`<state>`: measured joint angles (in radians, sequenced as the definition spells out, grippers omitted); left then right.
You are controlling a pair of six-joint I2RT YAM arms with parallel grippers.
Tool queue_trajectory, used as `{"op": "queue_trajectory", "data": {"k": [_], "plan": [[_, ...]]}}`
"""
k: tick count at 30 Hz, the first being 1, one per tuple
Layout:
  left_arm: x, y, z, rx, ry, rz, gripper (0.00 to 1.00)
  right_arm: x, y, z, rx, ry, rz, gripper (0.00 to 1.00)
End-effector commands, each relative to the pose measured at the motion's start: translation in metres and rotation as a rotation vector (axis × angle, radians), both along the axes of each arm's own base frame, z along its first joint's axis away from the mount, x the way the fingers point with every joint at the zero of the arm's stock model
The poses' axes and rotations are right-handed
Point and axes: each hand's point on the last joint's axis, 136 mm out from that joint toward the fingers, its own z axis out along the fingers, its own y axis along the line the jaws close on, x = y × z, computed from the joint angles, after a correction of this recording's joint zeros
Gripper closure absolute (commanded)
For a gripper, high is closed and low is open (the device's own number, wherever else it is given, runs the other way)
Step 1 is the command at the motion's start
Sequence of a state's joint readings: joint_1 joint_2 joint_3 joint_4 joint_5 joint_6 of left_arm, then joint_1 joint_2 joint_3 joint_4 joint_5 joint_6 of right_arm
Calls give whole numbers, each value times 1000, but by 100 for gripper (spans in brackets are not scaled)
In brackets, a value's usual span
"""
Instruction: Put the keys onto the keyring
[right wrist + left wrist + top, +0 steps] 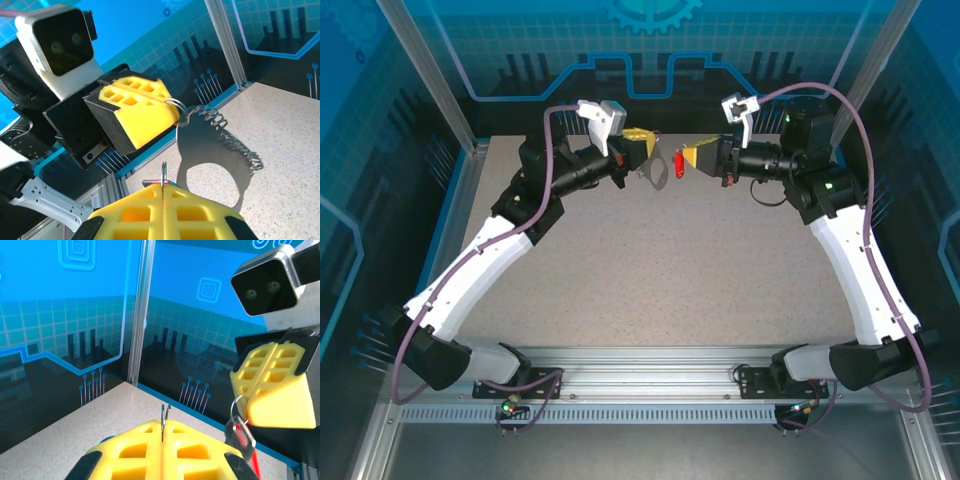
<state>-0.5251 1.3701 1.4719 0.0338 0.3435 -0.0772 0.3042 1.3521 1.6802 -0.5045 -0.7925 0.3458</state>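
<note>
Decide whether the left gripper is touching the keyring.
Touching. The right wrist view shows the left gripper pinching the keyring by one of its silvery rings.

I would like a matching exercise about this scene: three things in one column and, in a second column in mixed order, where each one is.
Things:
1. keyring
2. key
3. table

Places:
a. speckled, beneath both arms
b. red-headed, hanging at the right gripper
c. grey, hanging from the left gripper

Pairs: 1-c, 2-b, 3-a
</note>
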Motion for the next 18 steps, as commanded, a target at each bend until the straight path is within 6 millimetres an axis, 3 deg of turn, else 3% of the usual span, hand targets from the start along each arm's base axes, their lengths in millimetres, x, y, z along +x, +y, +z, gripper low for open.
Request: {"op": "queue_trajectory", "data": {"k": [1, 18], "plan": [[-6, -5, 28, -10, -104, -12, 100, -2, 5, 6, -23, -30, 15, 100], [-15, -26, 23, 32, -102, -82, 100, 8, 12, 19, -42, -68, 20, 100]]}}
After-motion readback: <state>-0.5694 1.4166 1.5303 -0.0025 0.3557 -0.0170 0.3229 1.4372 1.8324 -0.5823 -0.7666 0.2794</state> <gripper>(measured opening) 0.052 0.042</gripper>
